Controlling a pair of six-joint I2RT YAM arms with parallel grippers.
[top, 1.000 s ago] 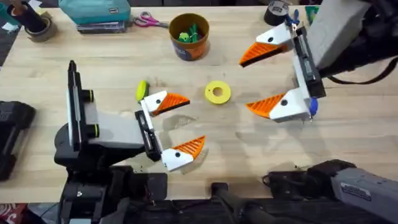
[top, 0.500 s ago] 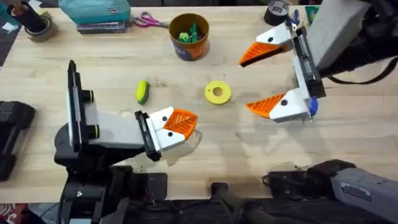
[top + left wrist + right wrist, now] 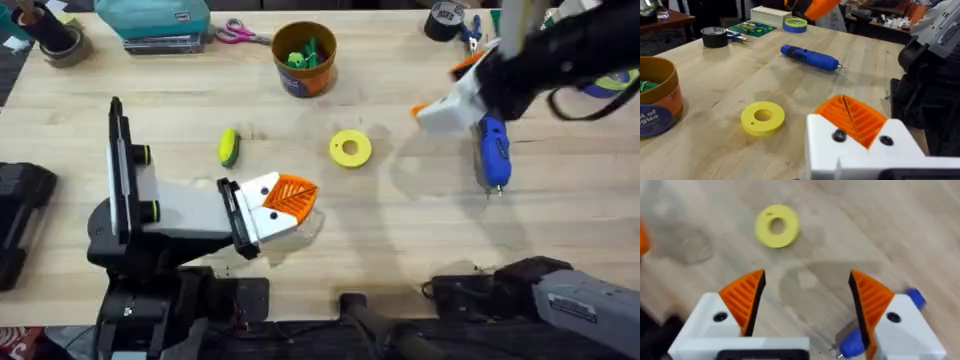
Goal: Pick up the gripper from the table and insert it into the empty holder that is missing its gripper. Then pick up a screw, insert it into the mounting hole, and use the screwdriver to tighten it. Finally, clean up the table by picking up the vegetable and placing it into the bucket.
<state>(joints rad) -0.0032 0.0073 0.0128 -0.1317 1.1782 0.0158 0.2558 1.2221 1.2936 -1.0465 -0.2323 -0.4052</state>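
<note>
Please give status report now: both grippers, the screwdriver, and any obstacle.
Left gripper shut, empty. Right gripper open, above the blue screwdriver lying on the table. Yellow ring-shaped disc nearby, not in the way.

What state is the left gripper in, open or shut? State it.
Shut. In the overhead view the left gripper shows its two orange pads pressed together with no gap, and its own wrist view shows only a thin seam between them.

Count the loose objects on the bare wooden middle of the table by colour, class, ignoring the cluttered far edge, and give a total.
Blue: 1, the blue pen-shaped screwdriver
Yellow: 1, the flat yellow plastic ring
Yellow-green: 1, the small oval vegetable
Orange-brown: 1, the round bucket
Total: 4
</note>
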